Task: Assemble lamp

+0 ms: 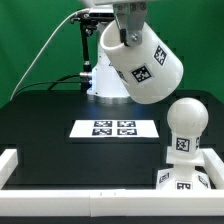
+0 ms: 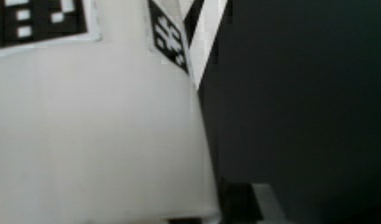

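Note:
My gripper [image 1: 127,38] is shut on the rim of the white tapered lamp shade [image 1: 140,62] and holds it tilted in the air above the table, left of and above the bulb in the exterior view. The shade carries square tags on its side. The ball-headed bulb [image 1: 184,130] stands upright on the sloping, many-sided base [image 1: 188,180] at the exterior view's lower right. In the wrist view the shade's wall [image 2: 89,120] fills most of the picture, with tags at its far end. One dark fingertip [image 2: 240,203] shows beside the wall.
The marker board [image 1: 113,128] lies flat mid-table. A white raised rail [image 1: 90,200] runs along the table's near edge and corners. The glossy white robot pedestal [image 1: 100,80] stands at the back.

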Controlling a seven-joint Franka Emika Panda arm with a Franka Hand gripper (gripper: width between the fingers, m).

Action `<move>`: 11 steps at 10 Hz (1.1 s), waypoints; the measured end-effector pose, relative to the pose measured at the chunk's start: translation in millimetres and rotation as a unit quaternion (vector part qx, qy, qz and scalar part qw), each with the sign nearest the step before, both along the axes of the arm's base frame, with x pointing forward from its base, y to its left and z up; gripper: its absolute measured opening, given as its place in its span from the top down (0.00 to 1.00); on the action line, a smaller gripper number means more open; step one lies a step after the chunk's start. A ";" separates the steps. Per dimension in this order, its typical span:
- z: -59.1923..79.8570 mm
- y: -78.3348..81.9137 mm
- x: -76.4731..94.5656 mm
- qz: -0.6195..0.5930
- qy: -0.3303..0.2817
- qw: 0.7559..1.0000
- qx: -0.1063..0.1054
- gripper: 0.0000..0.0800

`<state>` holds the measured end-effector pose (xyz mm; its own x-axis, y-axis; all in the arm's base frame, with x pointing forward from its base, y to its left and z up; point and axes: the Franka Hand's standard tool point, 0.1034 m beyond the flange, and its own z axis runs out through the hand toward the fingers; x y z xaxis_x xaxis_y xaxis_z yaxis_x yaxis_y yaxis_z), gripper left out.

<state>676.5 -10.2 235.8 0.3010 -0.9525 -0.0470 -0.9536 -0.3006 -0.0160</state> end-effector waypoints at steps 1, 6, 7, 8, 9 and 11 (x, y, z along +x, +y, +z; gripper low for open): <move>-2.3 7.9 -4.1 0.022 0.012 0.999 -0.028 0.94; -12.8 45.1 -5.2 0.047 0.039 0.997 -0.042 0.94; -16.1 46.1 -3.6 0.047 0.038 0.997 -0.042 0.94; -22.4 48.5 -3.1 0.049 0.039 0.997 -0.044 0.94; -29.0 51.2 -4.0 0.052 0.043 0.997 -0.045 0.94; -42.1 54.7 -5.8 0.056 0.051 0.996 -0.047 0.94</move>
